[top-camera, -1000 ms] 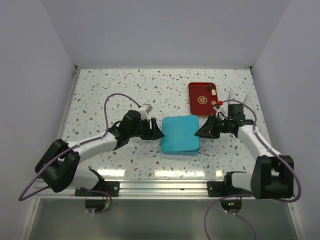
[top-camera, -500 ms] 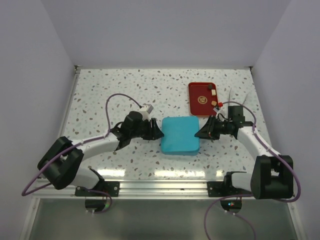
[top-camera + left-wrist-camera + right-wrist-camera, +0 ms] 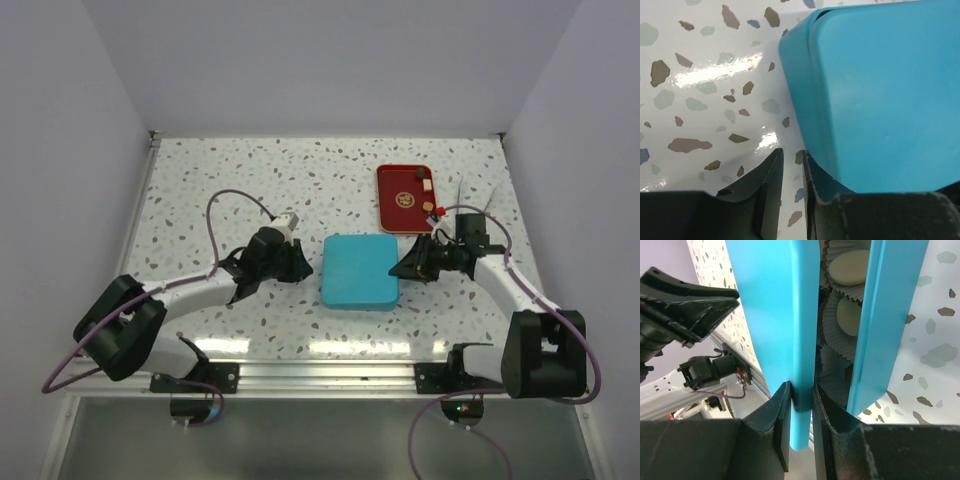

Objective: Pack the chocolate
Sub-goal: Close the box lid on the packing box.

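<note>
The teal box (image 3: 360, 270) lies mid-table. My right gripper (image 3: 405, 266) is shut on the right edge of the box's lid (image 3: 785, 315) and holds it raised off the base wall (image 3: 885, 315). Through the gap, two cream-white pieces of chocolate (image 3: 849, 267) sit in crinkled paper cups. A few more pieces of chocolate (image 3: 428, 208) lie on the red tray (image 3: 392, 214) behind the box. My left gripper (image 3: 306, 265) is low at the box's left side, and its fingers (image 3: 771, 175) stand a narrow gap apart with only table between them.
The red tray with its gold emblem (image 3: 406, 198) is at the back right, close behind my right arm. Purple cables loop over both arms. The enclosure's walls bound the speckled table (image 3: 200, 200) on three sides.
My left gripper's jaws have narrowed and it has drawn back slightly from the box's left edge. The right gripper keeps its hold on the lid.
</note>
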Robot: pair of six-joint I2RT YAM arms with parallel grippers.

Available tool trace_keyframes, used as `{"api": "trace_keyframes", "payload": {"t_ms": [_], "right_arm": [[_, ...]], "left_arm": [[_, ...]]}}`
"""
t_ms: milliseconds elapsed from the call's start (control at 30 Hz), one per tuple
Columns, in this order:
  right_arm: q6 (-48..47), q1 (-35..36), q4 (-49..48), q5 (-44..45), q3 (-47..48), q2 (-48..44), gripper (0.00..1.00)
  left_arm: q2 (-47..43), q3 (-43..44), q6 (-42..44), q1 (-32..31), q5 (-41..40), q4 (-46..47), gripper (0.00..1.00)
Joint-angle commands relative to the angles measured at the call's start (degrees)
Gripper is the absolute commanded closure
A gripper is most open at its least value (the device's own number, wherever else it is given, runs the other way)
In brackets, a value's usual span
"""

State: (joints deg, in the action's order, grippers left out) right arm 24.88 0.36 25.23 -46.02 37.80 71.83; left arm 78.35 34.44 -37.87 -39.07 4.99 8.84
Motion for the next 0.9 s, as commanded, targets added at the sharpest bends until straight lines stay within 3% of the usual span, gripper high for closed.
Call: {"api": "trace_keyframes", "payload": {"t_ms": [0,433,867], "right_arm": [[-1.07,-0.27,-0.62,3.66,-0.27,-1.08,1.00],[-0.89,-0.27,-0.98,4.01,-0.80,-1.17,1.00],[-0.54,-0.18,-1.85,3.66,-1.41,-1.52,1.00]], "left_arm": [[2.51,2.12,-0.02,-0.13,-3.24,-3.04,0.74],[7.52,7.22,1.13,-1.36,1.33,-3.65,0.76],[9.19,12.75,2.53,-4.79,-4.03,-10.58,0.77]]}}
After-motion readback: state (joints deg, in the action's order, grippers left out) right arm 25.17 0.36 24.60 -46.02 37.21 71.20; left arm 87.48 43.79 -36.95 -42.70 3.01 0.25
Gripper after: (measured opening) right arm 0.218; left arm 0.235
